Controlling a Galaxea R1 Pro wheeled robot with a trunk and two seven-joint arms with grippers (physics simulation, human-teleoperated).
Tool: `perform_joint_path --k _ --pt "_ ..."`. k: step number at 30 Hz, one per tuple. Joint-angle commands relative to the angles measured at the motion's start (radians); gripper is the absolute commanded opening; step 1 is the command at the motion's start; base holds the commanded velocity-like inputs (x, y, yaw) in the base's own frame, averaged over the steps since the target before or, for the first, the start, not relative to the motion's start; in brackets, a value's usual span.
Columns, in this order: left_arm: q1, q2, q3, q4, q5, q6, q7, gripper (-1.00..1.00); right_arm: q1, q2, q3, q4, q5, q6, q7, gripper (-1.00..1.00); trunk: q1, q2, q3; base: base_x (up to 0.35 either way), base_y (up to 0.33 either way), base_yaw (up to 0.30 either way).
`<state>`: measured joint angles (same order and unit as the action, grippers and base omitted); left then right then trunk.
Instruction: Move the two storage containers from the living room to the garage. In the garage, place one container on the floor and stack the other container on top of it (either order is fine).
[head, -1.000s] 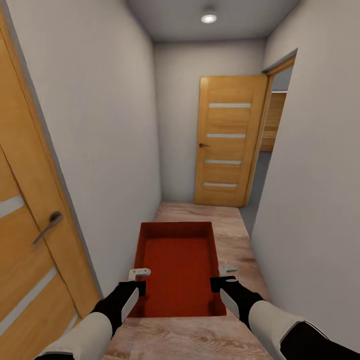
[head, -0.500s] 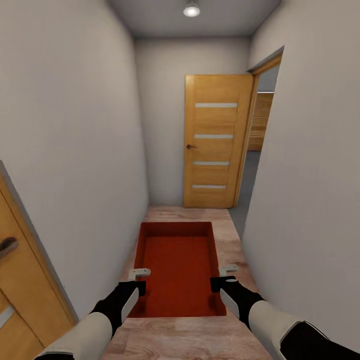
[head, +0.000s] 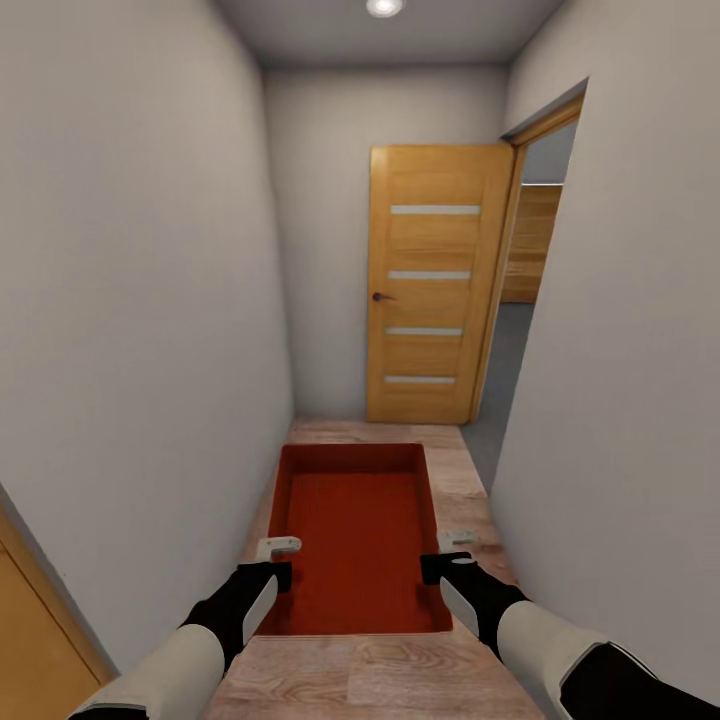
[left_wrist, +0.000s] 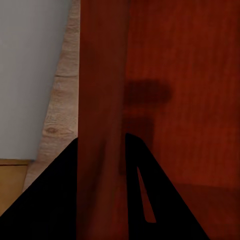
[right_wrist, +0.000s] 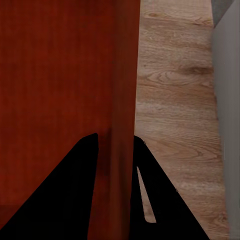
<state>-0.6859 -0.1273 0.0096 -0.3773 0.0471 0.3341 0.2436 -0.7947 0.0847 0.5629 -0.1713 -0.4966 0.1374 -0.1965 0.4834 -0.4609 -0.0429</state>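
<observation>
Corridor: narrow, white-grey walls (head: 150, 300), light wood-plank floor (head: 400, 680) underfoot.
Door: honey-wood door (head: 435, 285) with four frosted strips at the far end, swung open beside a doorway on the right.
Storage container: red-orange bin (head: 355, 535), open top up, carried level in front of the robot above the planks, between both arms.
Left gripper (head: 278, 560): jaws pinching the bin's left wall, one finger each side.
Right gripper (head: 448, 552): jaws pinching the right wall likewise.
</observation>
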Motion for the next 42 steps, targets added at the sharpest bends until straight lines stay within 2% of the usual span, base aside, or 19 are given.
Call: perform_joint_path --k 1,15,42 --pt "0.000 0.029 -0.005 0.001 0.019 0.005 0.007 -1.00 -0.002 -0.008 0.003 -0.005 0.006 -0.027 -0.006 -1.00 0.001 -0.002 -0.002 0.321 0.000 0.000" --pt "0.000 0.029 -0.005 0.001 0.019 0.005 0.007 -1.00 -0.001 -0.008 0.003 -0.005 0.006 -0.027 -0.006 -1.00 0.001 -0.002 -0.002 0.321 0.000 -0.002" --pt "0.000 0.029 -0.005 0.001 0.019 0.005 0.007 -1.00 -0.001 -0.007 0.003 -0.005 0.006 -0.025 -0.006 -1.00 0.001 -0.002 0.009 0.321 0.000 -0.064"
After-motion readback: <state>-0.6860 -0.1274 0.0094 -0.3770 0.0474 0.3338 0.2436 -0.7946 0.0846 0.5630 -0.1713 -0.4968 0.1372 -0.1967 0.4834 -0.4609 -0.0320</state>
